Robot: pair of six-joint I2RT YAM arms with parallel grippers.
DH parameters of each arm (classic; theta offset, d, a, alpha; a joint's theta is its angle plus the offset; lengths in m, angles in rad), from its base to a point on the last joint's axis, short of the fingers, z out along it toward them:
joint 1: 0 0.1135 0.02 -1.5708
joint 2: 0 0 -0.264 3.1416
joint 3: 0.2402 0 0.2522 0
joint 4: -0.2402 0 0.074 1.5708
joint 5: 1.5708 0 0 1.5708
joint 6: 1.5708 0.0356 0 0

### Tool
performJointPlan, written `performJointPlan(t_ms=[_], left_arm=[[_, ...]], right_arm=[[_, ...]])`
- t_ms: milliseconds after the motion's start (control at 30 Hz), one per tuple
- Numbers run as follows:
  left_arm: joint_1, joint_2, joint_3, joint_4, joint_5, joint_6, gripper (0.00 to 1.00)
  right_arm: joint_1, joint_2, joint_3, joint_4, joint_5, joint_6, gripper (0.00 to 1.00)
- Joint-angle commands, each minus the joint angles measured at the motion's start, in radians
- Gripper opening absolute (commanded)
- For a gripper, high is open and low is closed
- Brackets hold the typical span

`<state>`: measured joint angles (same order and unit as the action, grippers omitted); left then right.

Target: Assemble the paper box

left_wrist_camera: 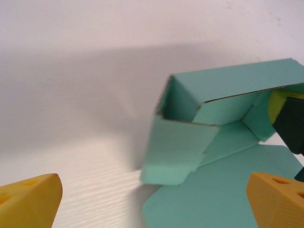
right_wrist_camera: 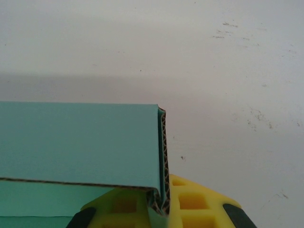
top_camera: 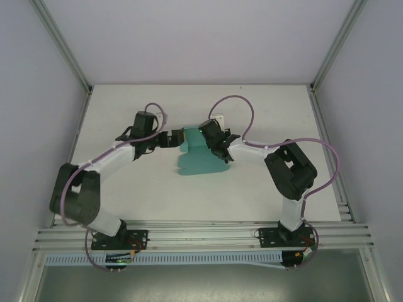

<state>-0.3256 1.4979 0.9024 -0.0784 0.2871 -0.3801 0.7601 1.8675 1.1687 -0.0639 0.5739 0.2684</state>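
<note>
The paper box (top_camera: 199, 157) is teal-green card, part folded, lying mid-table. In the left wrist view the paper box (left_wrist_camera: 213, 133) has a raised wall and a side flap folded in, with its flat base panel spreading toward the camera. My left gripper (top_camera: 172, 138) sits just left of the box; in its own view the left gripper (left_wrist_camera: 152, 204) is open, fingers (left_wrist_camera: 28, 199) wide apart with nothing gripped. My right gripper (top_camera: 211, 139) is shut on the box's folded far wall. In its own view the right gripper (right_wrist_camera: 164, 202) pinches the doubled corrugated edge of the paper box (right_wrist_camera: 80, 142).
The white table (top_camera: 264, 113) runs out to metal frame posts at the back corners. A small white camera is mounted on the right gripper. The aluminium base rail (top_camera: 201, 236) runs along the near edge.
</note>
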Motion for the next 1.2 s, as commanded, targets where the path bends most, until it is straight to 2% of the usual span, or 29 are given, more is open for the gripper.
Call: performJointPlan(t_ms=[0,67,167,267,333,500,633,767,833,900,1100,1167], left_arm=[[0.029,-0.072,-0.073,-0.029,-0.070,-0.013,0.98],[0.057,-0.054,-0.101,-0.024,-0.080,-0.018,0.94],[0.069,0.035,-0.102,0.089,0.120,0.024,0.76],[0.070,0.138,-0.078,0.246,0.333,0.038,0.62],[0.069,0.198,-0.049,0.307,0.405,0.045,0.57],[0.066,0.288,-0.014,0.385,0.494,0.060,0.55],[0.065,0.338,0.016,0.378,0.483,0.068,0.46],[0.059,0.378,0.051,0.371,0.478,0.073,0.42],[0.050,0.391,0.079,0.337,0.441,0.082,0.38],[0.031,0.402,0.116,0.275,0.355,0.093,0.33],[-0.043,0.451,0.238,0.060,0.047,0.137,0.29],[-0.049,0.471,0.257,0.027,0.022,0.138,0.25]], right_arm=[[0.001,0.021,-0.004,-0.022,-0.010,-0.003,0.00],[0.001,0.026,-0.001,-0.024,-0.016,-0.003,0.00],[0.001,0.030,0.006,-0.030,-0.022,-0.003,0.00],[0.001,0.028,0.008,-0.037,-0.021,0.002,0.00],[0.001,0.026,0.009,-0.036,-0.023,0.003,0.00],[0.001,0.034,0.023,-0.046,-0.025,0.004,0.00],[0.002,0.042,0.031,-0.042,-0.041,0.005,0.00],[0.005,0.042,0.034,-0.042,-0.040,-0.005,0.00],[0.004,0.039,0.034,-0.043,-0.042,-0.007,0.00],[0.013,0.038,0.034,-0.039,-0.040,-0.011,0.00],[0.025,0.036,0.040,-0.050,-0.009,-0.020,0.00],[0.027,0.033,0.036,-0.045,-0.006,-0.024,0.00]])
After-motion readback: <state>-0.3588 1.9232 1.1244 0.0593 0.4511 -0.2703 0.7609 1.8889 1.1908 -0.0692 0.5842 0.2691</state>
